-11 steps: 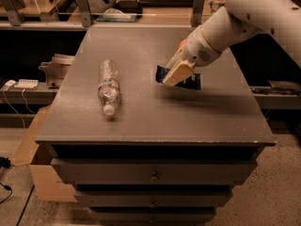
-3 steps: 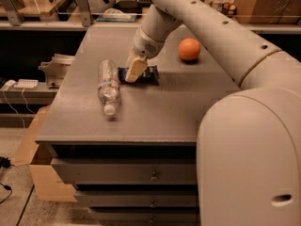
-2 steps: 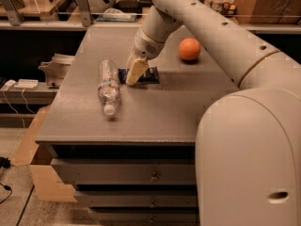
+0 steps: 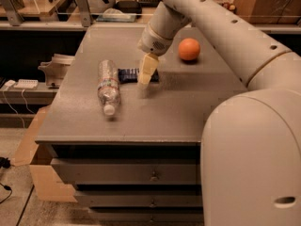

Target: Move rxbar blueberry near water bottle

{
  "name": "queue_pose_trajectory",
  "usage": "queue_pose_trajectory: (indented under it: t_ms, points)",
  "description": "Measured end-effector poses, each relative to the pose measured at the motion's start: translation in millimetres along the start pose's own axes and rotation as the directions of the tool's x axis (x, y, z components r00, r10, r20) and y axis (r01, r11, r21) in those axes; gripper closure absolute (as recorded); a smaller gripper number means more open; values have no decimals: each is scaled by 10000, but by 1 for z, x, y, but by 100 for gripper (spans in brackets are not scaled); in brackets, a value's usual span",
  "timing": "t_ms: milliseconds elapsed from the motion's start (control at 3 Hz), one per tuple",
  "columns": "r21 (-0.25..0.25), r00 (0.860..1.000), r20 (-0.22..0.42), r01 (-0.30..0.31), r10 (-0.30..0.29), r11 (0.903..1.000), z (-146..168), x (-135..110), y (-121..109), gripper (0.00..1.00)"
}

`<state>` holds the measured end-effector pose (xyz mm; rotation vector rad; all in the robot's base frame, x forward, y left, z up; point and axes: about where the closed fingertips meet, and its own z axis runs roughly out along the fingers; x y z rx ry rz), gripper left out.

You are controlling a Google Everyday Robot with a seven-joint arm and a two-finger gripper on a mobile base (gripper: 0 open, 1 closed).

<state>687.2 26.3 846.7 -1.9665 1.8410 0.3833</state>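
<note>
table [image 4: 188,112] carrying three things | water bottle [image 4: 108,86] lying on its side at left, cap pointing to front edge | rxbar blueberry [image 4: 128,75] lying flat just beside it | orange ball [image 4: 189,49] sitting farther back, well apart | gripper [image 4: 146,72] hanging over bar's right end
</note>
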Motion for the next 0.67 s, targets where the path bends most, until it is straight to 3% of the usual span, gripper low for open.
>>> queue_pose_trajectory:
  t_ms: [333,667]
  points:
    - [648,9999,-122,-104,112,9978,-37,27,-6,0]
    - [647,9999,-122,-104,112,9979,-37,27,-6,0]
